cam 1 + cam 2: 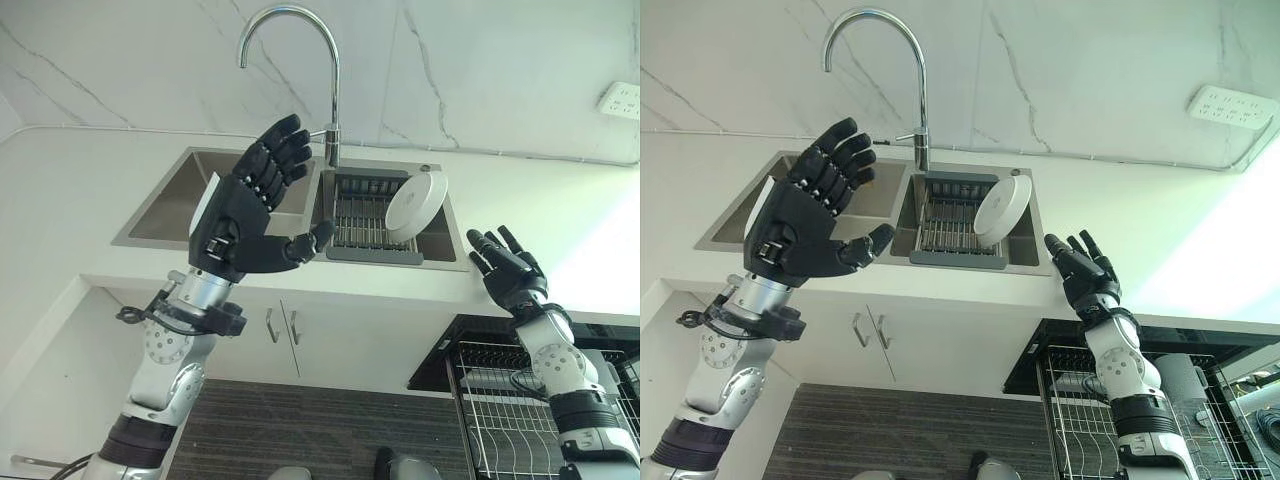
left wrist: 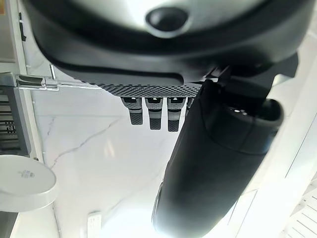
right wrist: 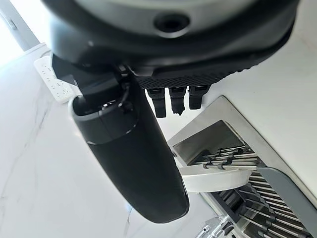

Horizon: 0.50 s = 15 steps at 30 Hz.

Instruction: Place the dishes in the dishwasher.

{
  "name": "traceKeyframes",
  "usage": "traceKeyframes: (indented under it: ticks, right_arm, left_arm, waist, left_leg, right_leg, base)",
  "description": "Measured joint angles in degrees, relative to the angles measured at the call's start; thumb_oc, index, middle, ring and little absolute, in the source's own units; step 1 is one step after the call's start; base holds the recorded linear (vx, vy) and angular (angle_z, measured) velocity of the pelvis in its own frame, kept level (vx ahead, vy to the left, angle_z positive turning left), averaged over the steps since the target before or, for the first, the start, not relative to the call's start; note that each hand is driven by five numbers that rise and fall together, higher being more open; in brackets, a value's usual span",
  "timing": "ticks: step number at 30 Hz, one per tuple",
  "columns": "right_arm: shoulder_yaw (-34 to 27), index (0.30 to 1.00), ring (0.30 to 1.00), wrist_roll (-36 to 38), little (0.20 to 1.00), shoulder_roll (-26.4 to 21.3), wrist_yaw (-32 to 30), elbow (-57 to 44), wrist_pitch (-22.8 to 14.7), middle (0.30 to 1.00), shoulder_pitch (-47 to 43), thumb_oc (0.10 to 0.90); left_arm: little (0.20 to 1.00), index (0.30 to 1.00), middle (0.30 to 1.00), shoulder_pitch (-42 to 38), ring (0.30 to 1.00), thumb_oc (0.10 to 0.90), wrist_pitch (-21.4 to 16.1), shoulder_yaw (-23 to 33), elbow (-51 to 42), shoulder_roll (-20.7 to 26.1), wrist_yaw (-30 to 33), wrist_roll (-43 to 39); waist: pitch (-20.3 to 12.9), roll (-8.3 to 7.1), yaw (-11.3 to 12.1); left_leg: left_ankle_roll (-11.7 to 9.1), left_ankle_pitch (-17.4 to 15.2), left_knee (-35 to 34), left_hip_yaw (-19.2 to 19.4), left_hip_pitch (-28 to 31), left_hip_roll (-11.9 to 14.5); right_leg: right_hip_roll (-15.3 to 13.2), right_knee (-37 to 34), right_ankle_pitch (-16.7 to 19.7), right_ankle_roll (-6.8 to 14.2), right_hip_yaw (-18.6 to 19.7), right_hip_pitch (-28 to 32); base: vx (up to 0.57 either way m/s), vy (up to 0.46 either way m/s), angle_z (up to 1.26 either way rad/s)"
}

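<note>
Just one white dish (image 1: 416, 206), propped in sink rack (image 1: 362, 222)

Your two head views look at the sink (image 1: 300, 215) from just apart, sharing the faucet (image 1: 875, 75) at upper centre; each wrist camera sits close behind its hand and also catches the white plate (image 2: 22, 183)

Left hand (image 1: 245, 215) covers part of the sink (image 1: 160, 215) divider and its left basin's right wall. The white plate (image 1: 416, 205) hides the drying rack (image 1: 365, 220) bars behind it. Beside the sink, the dishwasher rack (image 1: 500, 420) is cut off at the lower edge; the wall socket (image 1: 622, 100) at the right edge.
</note>
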Motion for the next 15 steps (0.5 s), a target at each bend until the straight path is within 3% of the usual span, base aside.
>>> traceKeyframes:
  ticks: [15]
  right_arm:
    - [0.1,0.9,0.9,-0.04,0.9,-4.16,3.77,10.12,4.06,0.9,-5.65,0.8]
  left_arm:
    - [0.9,0.9,0.9,-0.37,0.9,0.8,0.16,-0.25,0.34,1.95,0.51,-0.06]
  waist:
    - [-0.02,-0.69,1.53]
  left_leg:
    - [0.03,0.02,0.24,-1.12,-0.14,-0.23]
  right_leg:
    - [-0.38,-0.04,-0.39,0.64,-1.17,0.56]
  base:
    - [-0.01,0.002,0.03]
